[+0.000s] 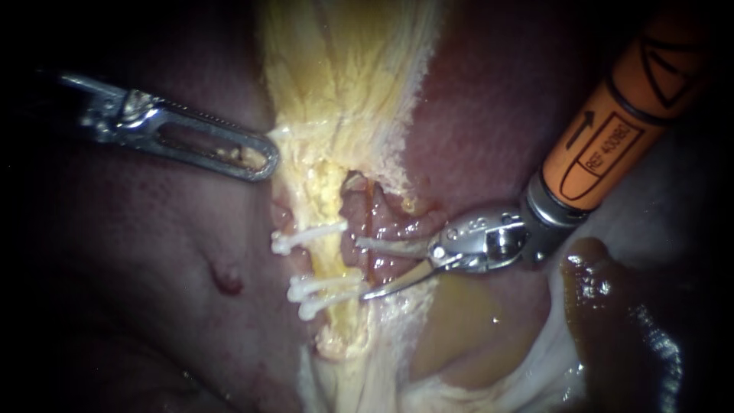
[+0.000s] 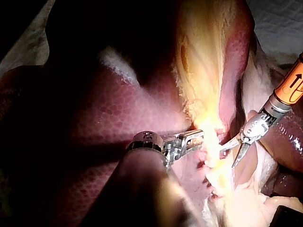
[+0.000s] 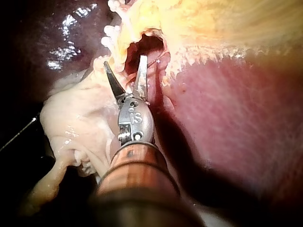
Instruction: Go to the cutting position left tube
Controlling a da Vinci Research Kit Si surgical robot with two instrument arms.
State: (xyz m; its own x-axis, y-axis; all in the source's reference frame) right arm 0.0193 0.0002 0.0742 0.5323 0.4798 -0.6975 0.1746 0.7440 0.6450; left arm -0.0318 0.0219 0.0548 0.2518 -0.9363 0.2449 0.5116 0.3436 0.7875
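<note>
Surg. practice lab, ex-vivo prep: bare liver lies outside any body, pale cloth beside it; white clips on a tube.

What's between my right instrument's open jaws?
Pink tissue lies between the open jaws of the right instrument; the white clips on the yellow tube sit beyond their tips. Anything beneath the jaws is hidden.

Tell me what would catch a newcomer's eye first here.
The right instrument, orange-shafted, comes in from the upper right with its blades open just beside three white clips. The clips cross a yellow tissue strip that runs down the middle. The left instrument reaches the strip's edge from the left.
</note>
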